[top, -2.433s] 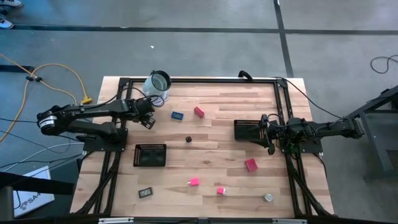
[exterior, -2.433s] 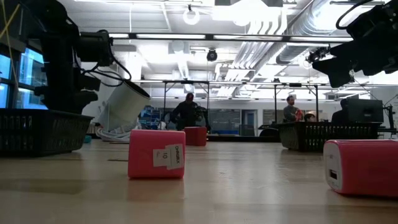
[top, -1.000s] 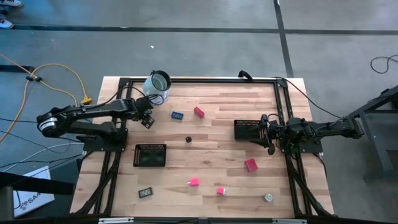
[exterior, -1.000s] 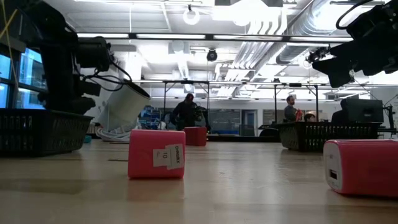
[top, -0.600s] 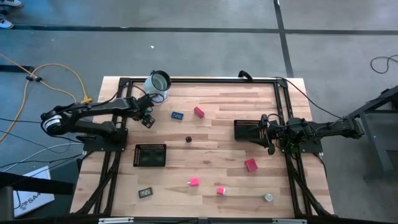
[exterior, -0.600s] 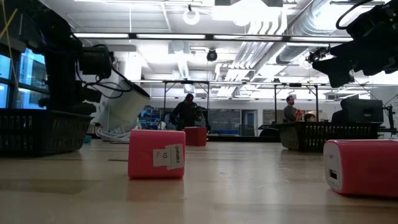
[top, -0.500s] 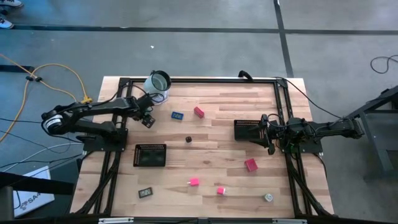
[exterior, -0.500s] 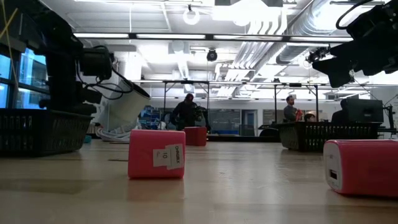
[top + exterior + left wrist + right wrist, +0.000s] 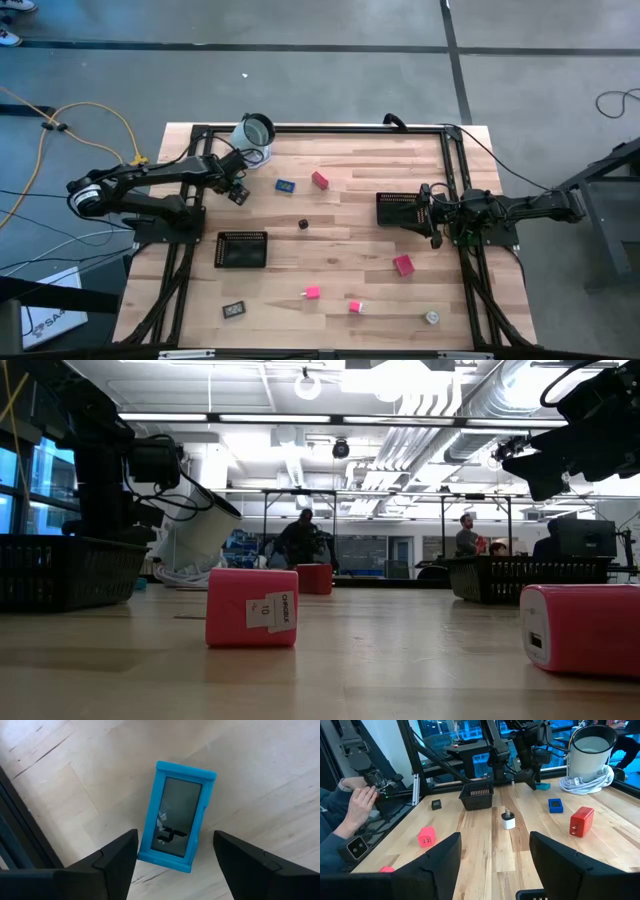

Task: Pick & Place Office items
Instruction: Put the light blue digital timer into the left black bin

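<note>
One pink block (image 9: 583, 628) edge-cropped

On the surface (image 9: 350, 170), a jar (image 9: 256, 132) stands at the far left corner, with the left hand (image 9: 238, 192) hovering just beside it, above the boards. A framed block (image 9: 286, 185) lies right of that hand, a cube (image 9: 303, 224) toward the middle. One mesh tray (image 9: 242, 249) sits on the left side; another mesh tray (image 9: 398, 209) sits at the right, directly beside the right hand (image 9: 436, 218). Small blocks (image 9: 312, 292) and a round piece (image 9: 432, 317) lie along the near edge.
</note>
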Tool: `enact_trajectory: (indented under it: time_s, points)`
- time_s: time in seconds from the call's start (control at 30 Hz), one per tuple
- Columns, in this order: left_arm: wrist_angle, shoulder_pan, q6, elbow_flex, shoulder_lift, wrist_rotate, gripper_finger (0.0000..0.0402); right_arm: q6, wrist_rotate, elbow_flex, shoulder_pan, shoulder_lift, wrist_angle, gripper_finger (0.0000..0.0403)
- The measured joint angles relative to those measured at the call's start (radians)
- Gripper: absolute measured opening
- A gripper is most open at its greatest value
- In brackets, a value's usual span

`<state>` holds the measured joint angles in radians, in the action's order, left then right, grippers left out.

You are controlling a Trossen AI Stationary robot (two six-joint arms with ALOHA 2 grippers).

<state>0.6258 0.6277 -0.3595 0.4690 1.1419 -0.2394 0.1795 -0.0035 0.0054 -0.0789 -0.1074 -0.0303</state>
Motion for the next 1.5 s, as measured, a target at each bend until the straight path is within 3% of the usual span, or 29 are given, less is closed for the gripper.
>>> enact_trajectory:
  time_s: [0.83, 1.23, 1.5]
  points:
    - [0.002, 0.001, -0.007, -0.001, 0.0, -0.01, 0.0161, 0.0, 0.0, 0.0, 0.0, 0.0, 0.0, 0.0223]
    - [0.005, 0.001, -0.006, -0.002, -0.006, -0.01, 0.0158, 0.0, 0.0, 0.0, 0.0, 0.0, 0.0, 0.0223]
    - [0.03, -0.011, -0.016, -0.002, -0.073, -0.005, 0.0157, 0.0, 0.0, 0.0, 0.0, 0.0, 0.0, 0.0223]
